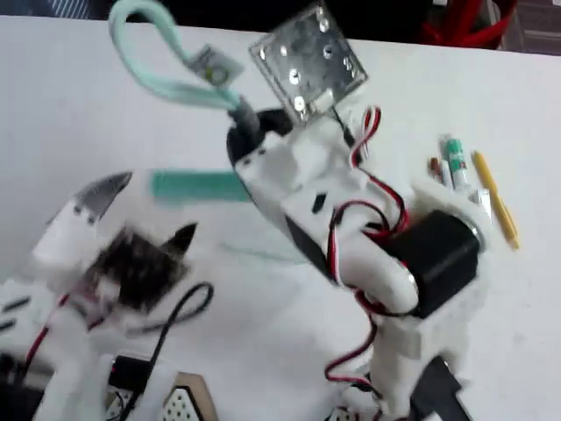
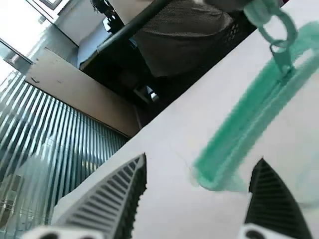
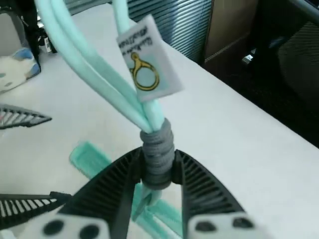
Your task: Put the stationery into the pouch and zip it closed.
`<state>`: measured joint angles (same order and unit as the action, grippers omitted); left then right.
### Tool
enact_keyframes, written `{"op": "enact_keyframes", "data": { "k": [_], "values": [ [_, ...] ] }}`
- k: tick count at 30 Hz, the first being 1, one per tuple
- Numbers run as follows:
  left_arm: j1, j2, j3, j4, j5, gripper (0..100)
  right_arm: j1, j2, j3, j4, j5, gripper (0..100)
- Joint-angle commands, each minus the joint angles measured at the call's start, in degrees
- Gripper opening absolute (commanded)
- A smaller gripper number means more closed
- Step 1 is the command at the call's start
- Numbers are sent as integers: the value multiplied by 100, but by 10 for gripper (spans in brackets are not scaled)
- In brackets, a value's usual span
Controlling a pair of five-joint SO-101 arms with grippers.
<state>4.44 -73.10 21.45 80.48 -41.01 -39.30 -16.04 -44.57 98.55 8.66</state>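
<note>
1 pouch (image 1: 197, 186) lying L-R, R pincer (image 3: 158, 164) on strap (image 3: 92, 64).

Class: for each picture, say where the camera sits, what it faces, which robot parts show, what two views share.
High view: above the table, looking down at left arm, right arm.
Left wrist view: on that arm, facing the pouch past open fingers.
Right wrist view: likewise, facing fingers shut on the grey collar.
Shared: pouch.

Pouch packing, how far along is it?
Done: nothing yet; the stationery lies on the table, outside the pouch. In hand: the right gripper is shut on the pouch's strap, the left gripper open beside its zip. Left: loading everything and zipping.
</note>
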Motion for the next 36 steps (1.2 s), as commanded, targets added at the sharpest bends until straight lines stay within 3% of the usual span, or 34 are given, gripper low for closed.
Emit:
{"op": "enact_keyframes", "data": {
  "k": [1, 5, 10, 15, 21, 26, 33, 36],
  "values": [
    [4, -268, -246, 70, -299, 324, -251, -602, 527, 4, 211, 34],
    [119, -40, -246, 316, -343, 325, -259, -1024, 888, -4, 220, 34],
    [1385, 136, -510, 1108, -308, 325, -233, -954, 985, -4, 193, 34],
    [1358, 171, -1266, 1187, -176, 325, -189, -690, 949, -13, 176, 34],
    [1490, 558, -1178, 1327, -26, 324, -207, -541, 932, -163, -9, 34],
    [2281, 822, -1301, 1011, 1152, 325, -207, -549, 923, -171, -26, 34],
    [1974, 1675, -791, 290, 879, 325, -207, -927, 738, -22, -26, 34],
    [2325, 1710, -747, 273, 747, 325, -233, -1059, 747, -22, -26, 34]
  ]
}}
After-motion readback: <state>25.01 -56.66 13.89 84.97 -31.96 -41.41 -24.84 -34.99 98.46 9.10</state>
